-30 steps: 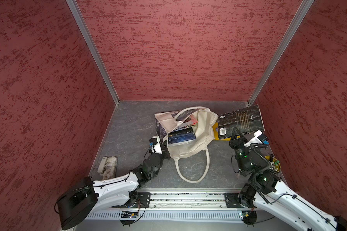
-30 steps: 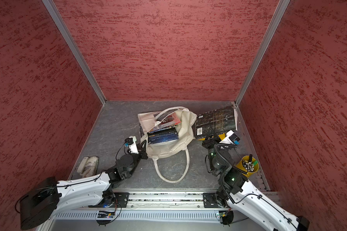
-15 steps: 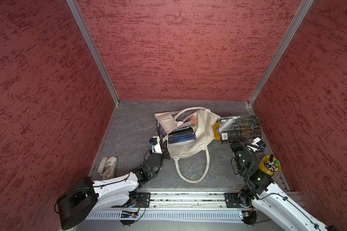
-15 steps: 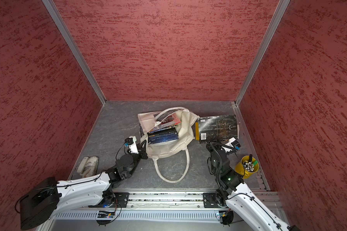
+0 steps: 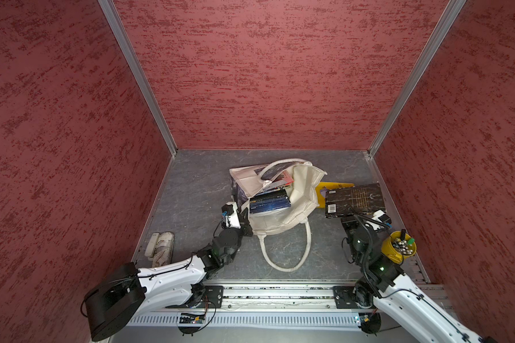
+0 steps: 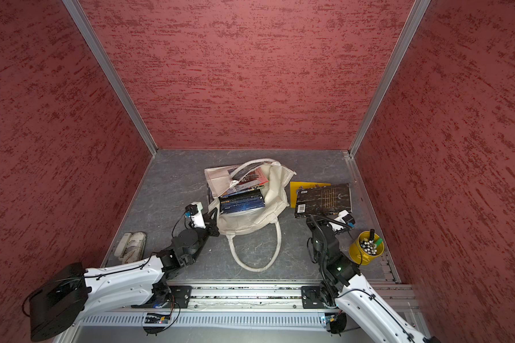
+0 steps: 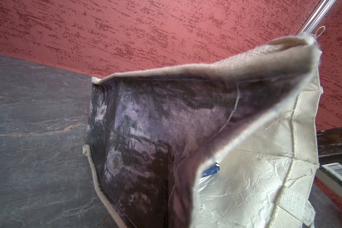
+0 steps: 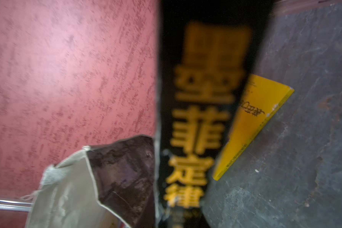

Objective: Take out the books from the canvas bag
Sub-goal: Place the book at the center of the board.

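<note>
The cream canvas bag (image 5: pixel 280 221) (image 6: pixel 250 219) lies in the middle of the floor with its mouth open. Several books are stacked inside, dark navy ones (image 5: pixel 269 202) on top. My left gripper (image 5: pixel 246 218) is shut on the bag's near-left rim. In the left wrist view the printed cloth (image 7: pixel 156 138) fills the middle of the frame and hides the jaws. My right gripper (image 5: pixel 351 218) is shut on the near edge of a black book (image 5: pixel 354 200) (image 8: pixel 201 118). That book is to the right of the bag, over a yellow book (image 5: pixel 324 190) (image 8: pixel 255 122).
A yellow bucket of pens (image 5: pixel 399 246) (image 6: pixel 366 248) stands close beside my right arm. A white handset and a rolled cloth (image 5: pixel 161 248) lie at the front left. The bag's long handle (image 5: pixel 283 261) loops toward the front rail. Red walls enclose three sides.
The right arm has drawn the black book down and toward the front, over the yellow book. The left arm and the bag have stayed still.
</note>
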### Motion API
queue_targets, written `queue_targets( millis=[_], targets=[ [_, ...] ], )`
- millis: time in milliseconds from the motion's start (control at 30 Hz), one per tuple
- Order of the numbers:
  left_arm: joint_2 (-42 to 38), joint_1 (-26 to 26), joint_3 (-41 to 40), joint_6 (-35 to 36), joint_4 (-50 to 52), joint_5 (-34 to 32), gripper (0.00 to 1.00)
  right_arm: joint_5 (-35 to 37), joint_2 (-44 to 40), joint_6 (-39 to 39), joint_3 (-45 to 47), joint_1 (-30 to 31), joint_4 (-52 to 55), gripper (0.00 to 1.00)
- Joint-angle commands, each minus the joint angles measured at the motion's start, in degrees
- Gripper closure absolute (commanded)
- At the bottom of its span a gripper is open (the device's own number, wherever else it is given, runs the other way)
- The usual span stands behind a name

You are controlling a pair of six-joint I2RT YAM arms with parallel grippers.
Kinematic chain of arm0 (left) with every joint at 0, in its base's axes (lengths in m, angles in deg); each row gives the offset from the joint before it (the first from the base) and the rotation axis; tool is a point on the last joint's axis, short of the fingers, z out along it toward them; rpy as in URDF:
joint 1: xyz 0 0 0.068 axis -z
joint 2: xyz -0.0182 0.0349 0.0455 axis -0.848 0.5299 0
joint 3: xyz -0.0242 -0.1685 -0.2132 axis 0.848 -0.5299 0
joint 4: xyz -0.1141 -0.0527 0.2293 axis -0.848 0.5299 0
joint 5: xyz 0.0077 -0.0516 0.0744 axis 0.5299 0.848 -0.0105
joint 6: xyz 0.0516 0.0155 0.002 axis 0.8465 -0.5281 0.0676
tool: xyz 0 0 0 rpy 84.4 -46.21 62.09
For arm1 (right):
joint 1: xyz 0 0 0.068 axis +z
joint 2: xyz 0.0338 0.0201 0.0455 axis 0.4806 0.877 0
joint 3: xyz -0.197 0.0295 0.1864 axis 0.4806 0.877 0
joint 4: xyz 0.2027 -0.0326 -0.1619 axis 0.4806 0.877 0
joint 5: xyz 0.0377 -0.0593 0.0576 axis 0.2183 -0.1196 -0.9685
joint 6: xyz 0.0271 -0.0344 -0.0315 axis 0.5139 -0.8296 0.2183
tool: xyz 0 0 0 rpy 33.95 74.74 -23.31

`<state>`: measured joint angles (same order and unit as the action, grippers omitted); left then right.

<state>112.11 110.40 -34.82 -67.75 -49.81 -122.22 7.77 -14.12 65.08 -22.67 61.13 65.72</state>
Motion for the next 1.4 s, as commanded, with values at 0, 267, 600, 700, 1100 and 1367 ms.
queue_targets(
  millis=[0, 267, 600, 700, 1100, 1367],
  targets=[
    [0.3, -0.4, 1.3, 0.0, 0.8, -0.2, 1.00, -4.7, 4.5, 1.8, 0.9, -0.1, -9.8, 1.00],
    [-0.1, -0.5, 1.3, 0.0, 1.1, -0.4, 1.00, -3.0, 7.2, 13.7, 7.2, -0.2, -9.8, 1.00],
    [0.2, -0.5, 1.5, 0.1, 1.3, -0.5, 1.00, -3.7, 12.4, 21.9, 10.1, -0.4, -9.4, 1.00],
    [0.2, -0.5, 1.4, 0.1, 1.3, -0.4, 1.00, -4.5, 15.3, 22.6, 10.0, -1.1, -9.8, 1.00],
    [0.0, -0.5, 1.5, 0.0, 1.6, -0.3, 1.00, -9.9, 21.8, 20.1, 9.3, -8.5, -14.7, 1.00],
    [-0.5, -0.5, 1.4, 0.1, 1.8, -0.5, 1.00, -15.8, 28.6, 15.3, 8.3, -14.3, -19.8, 1.00]
  ],
)
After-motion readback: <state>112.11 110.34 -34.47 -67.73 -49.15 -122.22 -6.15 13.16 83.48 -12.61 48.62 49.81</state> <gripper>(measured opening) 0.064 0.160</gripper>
